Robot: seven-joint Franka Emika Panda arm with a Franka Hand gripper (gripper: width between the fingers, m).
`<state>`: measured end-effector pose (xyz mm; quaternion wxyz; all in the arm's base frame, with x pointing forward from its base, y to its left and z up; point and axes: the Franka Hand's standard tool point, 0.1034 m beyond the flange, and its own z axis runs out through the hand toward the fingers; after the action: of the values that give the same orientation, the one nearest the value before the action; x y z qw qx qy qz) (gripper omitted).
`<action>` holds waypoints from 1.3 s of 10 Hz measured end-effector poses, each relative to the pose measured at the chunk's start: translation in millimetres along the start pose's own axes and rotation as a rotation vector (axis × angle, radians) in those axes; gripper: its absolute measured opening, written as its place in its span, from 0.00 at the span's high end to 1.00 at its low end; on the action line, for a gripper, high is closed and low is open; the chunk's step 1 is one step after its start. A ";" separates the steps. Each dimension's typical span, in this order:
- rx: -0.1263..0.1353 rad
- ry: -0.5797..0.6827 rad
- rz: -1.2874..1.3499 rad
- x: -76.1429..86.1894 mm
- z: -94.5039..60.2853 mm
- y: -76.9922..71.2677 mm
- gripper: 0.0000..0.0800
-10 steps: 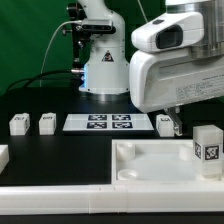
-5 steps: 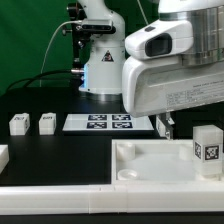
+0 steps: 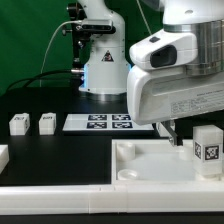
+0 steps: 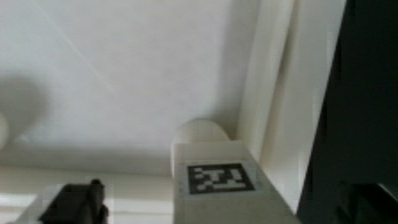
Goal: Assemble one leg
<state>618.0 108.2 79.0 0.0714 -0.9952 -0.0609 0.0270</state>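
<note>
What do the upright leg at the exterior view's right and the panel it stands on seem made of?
The leg: probably white moulded plastic, smooth and matte, with rounded edges; its black-and-white tag looks like a printed sticker. The panel: apparently the same white plastic, faint sheen, rounded raised rim.

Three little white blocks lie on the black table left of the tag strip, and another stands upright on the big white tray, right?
Not three, two: the exterior view shows the far-left leg and the leg beside it lying on the table, to that view's left of the marker board. The upright leg does stand on the white panel.
</note>
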 end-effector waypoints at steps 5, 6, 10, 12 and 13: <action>0.000 -0.002 -0.025 -0.8 2.0 2.2 0.64; 0.001 -0.002 -0.001 -0.8 2.0 1.9 0.64; 0.005 -0.001 0.187 -0.6 2.3 -0.2 0.64; 0.005 -0.002 0.393 -0.9 2.7 -2.1 0.63; 0.005 -0.003 0.462 -1.2 3.1 -2.5 0.63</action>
<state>616.3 110.9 76.4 0.0656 -0.9825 0.1687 0.0443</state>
